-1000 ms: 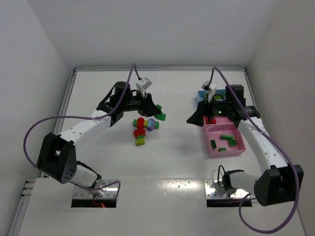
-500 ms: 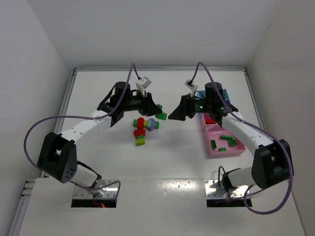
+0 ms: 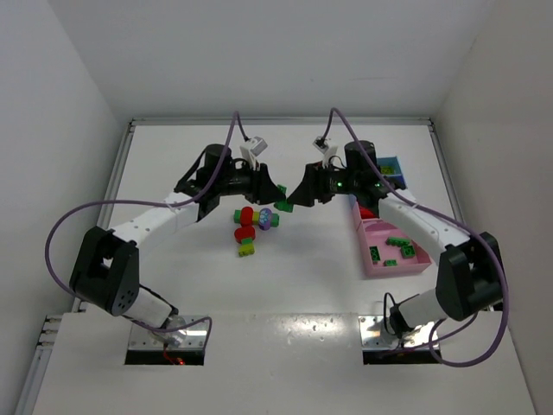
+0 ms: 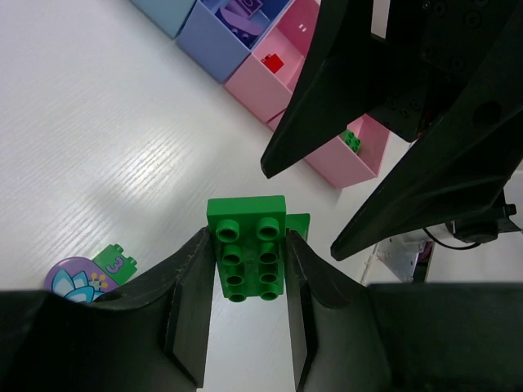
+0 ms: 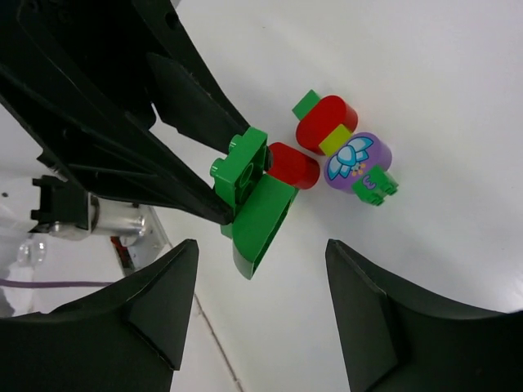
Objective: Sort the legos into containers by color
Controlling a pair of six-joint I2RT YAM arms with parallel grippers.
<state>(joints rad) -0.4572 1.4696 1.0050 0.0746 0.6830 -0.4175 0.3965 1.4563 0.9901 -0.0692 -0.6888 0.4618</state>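
Left gripper (image 4: 247, 242) pinches green brick (image 4: 248, 260) by its long sides, apparently lifted off table (image 3: 320, 268), just beside loose pile (image 3: 253, 220). Right gripper (image 5: 261, 249) faces it, fingers spread, brick's free end between them. Reads as a handover. Right should close on the brick's free end, clear of left's fingers, before left lets go. Likely destination is pink tray (image 3: 393, 271), which holds greens.

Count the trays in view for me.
4, in one row: light blue tray, blue-purple tray, pink tray with a red brick, pink tray with green bricks. More may be hidden.
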